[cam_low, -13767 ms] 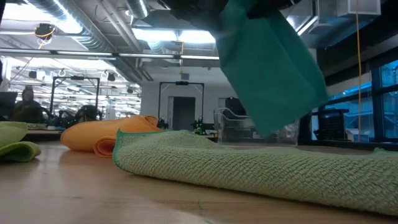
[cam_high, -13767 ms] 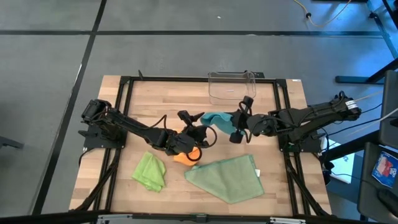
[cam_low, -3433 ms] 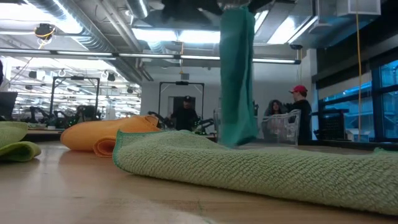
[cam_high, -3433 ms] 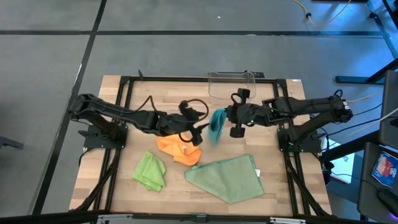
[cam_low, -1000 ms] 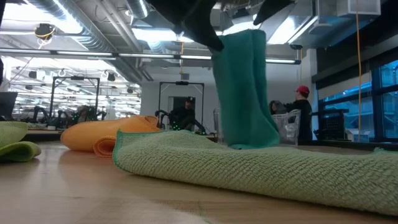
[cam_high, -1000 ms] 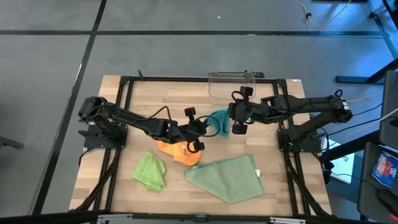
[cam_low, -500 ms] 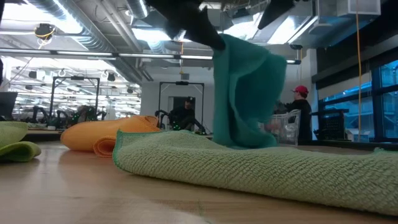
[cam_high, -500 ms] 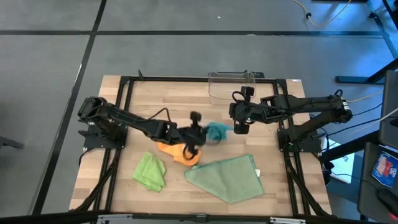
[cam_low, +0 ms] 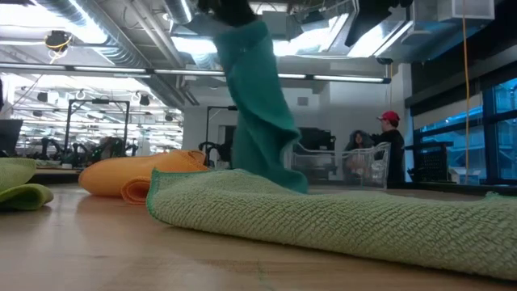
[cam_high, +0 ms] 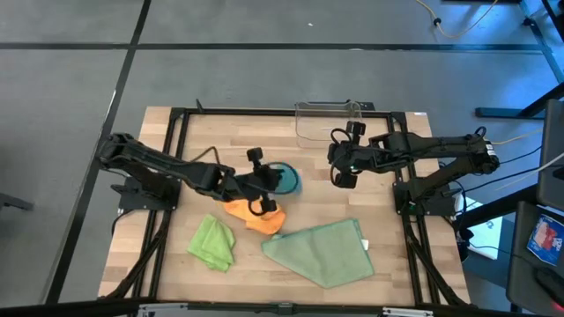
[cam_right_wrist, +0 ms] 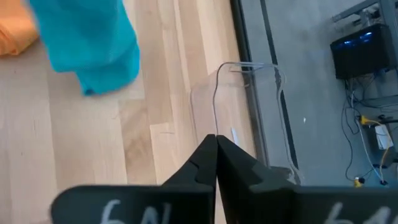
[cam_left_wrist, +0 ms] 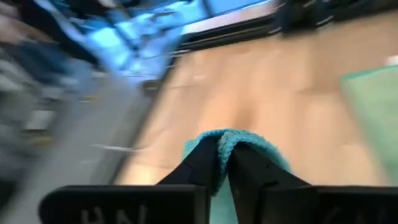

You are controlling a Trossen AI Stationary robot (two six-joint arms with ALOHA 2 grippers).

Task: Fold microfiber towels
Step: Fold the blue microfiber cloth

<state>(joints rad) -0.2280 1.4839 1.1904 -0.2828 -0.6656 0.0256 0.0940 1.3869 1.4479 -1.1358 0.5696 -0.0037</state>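
The teal towel (cam_high: pixel 287 180) hangs from my left gripper (cam_high: pixel 267 181) above the table's middle; this gripper is shut on it. In the low view the towel (cam_low: pixel 254 105) drops from the top, and its lower end goes out of sight behind the sage green towel (cam_low: pixel 339 218). My right gripper (cam_high: pixel 339 169) is shut with nothing in it, to the right of the teal towel and apart from it. The orange towel (cam_high: pixel 251 214) lies bunched below my left gripper. The lime green towel (cam_high: pixel 213 243) lies crumpled at the near left. My left gripper pinches a bunched upper fold of the teal towel (cam_left_wrist: pixel 222 144) between its two fingers (cam_left_wrist: pixel 202 169). The fingers come from the table's left, slanting a little downward. The cloth hangs slack below them; whether its lower end touches the table I cannot tell.
A clear plastic bin (cam_high: pixel 329 121) stands at the far edge, just behind my right gripper. The sage green towel (cam_high: pixel 322 252) lies spread at the near right. Bare wood (cam_high: pixel 211 145) shows at the far left. People stand in the room beyond the table.
The teal towel has come away from my right gripper and now hangs from my left gripper alone. My left gripper has shut on the towel and drawn it away from my right gripper, and the freed part has dropped and swung after it.
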